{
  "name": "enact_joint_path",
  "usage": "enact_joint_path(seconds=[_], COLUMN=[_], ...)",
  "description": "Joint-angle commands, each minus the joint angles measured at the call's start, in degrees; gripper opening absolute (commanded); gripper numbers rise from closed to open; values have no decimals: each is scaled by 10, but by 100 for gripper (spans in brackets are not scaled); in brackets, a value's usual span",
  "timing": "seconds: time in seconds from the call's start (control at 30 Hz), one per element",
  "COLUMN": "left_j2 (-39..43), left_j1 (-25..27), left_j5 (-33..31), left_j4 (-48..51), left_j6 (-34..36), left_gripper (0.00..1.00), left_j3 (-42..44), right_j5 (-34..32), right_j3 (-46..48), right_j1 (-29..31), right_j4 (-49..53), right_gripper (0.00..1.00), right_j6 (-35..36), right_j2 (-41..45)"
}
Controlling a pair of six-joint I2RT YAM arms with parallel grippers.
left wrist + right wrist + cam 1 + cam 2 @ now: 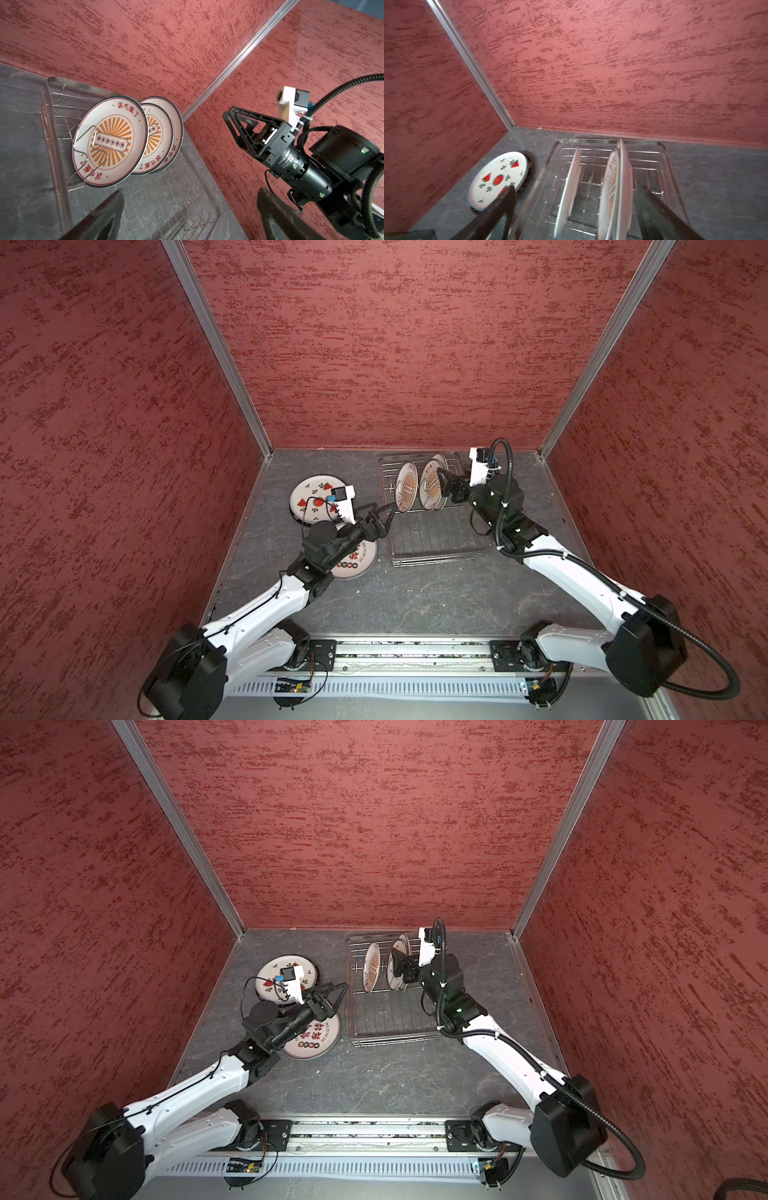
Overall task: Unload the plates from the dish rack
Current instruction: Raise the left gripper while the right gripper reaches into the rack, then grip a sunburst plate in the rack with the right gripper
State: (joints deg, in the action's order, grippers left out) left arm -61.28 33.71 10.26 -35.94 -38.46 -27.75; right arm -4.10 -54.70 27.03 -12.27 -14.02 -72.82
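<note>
Right tool (441, 486) nearer, jaws apart, over rims of sunburst plates (427, 491) upright in dish rack (432, 539), centre-right; left tool (390, 519) jaws wide, left of rack.

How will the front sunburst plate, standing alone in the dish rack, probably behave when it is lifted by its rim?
The front sunburst plate looks glossy and rigid, likely glazed ceramic: stiff, slippery, breakable if dropped. It stands on edge beside a wire prong of the dish rack, so it may tip or roll once freed.
</note>
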Motion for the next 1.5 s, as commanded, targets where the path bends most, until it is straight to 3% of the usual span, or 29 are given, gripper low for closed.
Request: enact_joint_path(seconds=[0.0, 0.17, 0.3, 0.77, 1.1, 1.47], left_j2=[-44, -94, -123, -179, -232, -257], left_j1=[12, 28, 32, 71, 73, 72], left_j5=[34, -9, 4, 3, 31, 30], left_j4=[-72, -120, -179, -169, -177, -193], left_j6=[25, 6, -12, 9, -4, -10], left_gripper=[99, 99, 99, 99, 99, 99], left_j3=[-26, -20, -6, -42, -77, -90], right_j5=[3, 4, 2, -103, -190, -202], right_j3=[-45, -92, -138, -253, -267, -276], right_j1=[-26, -47, -46, -15, 2, 12], right_j4=[19, 69, 117, 220, 241, 238], right_gripper=[75, 60, 43, 21, 18, 16], right_j6=[-19, -28, -20, 14, 31, 38], right_j2=[-21, -67, -113, -238, -264, -290])
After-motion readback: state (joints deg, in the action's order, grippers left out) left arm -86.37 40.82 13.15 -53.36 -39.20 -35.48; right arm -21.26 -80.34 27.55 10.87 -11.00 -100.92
